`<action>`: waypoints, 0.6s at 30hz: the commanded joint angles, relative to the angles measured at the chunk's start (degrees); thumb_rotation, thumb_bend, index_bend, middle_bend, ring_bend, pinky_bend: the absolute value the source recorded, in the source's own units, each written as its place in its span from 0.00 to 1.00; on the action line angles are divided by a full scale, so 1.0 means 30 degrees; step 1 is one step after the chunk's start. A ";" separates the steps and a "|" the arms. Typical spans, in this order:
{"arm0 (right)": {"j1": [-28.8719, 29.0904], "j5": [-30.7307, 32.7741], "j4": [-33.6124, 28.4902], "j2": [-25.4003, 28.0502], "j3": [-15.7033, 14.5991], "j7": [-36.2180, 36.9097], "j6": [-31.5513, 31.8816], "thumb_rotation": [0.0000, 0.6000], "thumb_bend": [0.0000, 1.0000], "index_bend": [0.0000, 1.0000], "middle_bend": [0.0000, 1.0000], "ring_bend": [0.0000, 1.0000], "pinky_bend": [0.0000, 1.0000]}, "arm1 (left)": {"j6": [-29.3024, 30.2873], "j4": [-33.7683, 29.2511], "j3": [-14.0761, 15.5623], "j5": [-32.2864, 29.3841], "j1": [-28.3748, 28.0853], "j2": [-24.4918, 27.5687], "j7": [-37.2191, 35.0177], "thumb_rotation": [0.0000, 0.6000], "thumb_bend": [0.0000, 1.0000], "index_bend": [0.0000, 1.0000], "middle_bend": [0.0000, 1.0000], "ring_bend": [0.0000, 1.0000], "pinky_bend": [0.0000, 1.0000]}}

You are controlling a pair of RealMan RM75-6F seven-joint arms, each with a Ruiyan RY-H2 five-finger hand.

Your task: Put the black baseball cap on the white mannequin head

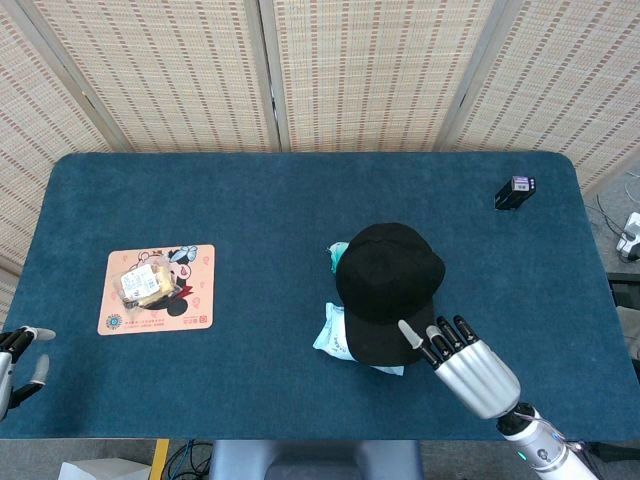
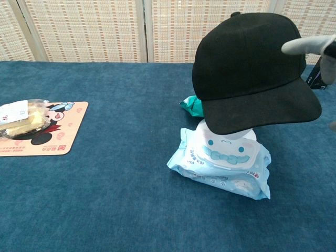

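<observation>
Black baseball cap [image 1: 388,288] perched over the wet-wipes pack [image 2: 223,163], mannequin head hidden beneath. Right robot hand [image 1: 462,362] just beside the brim, released, fingers spread. Left robot hand [image 1: 17,352] well apart, grasping nothing

A black baseball cap [image 2: 252,68] sits upper right, its brim over a pale blue wipes pack [image 2: 223,163]. At the right edge, grey fingertips [image 2: 304,46], probably the right hand's, hover apart from it.
</observation>
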 commanded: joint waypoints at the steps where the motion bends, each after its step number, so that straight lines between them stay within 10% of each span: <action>1: -0.0906 0.1608 -0.2148 0.1647 -0.0165 -0.0210 -0.0885 1.00 0.05 0.13 0.49 0.35 0.42 | 0.0001 0.0061 0.0042 0.0019 0.0018 -0.0021 0.0004 1.00 0.43 0.39 0.42 0.40 0.66; 18: -0.2699 0.4819 -0.1405 0.2035 0.1695 0.3907 0.0916 1.00 0.07 0.13 0.49 0.34 0.41 | 0.1218 0.1284 -0.0090 0.1321 -0.0157 -0.0909 -0.0711 1.00 0.43 0.39 0.42 0.40 0.65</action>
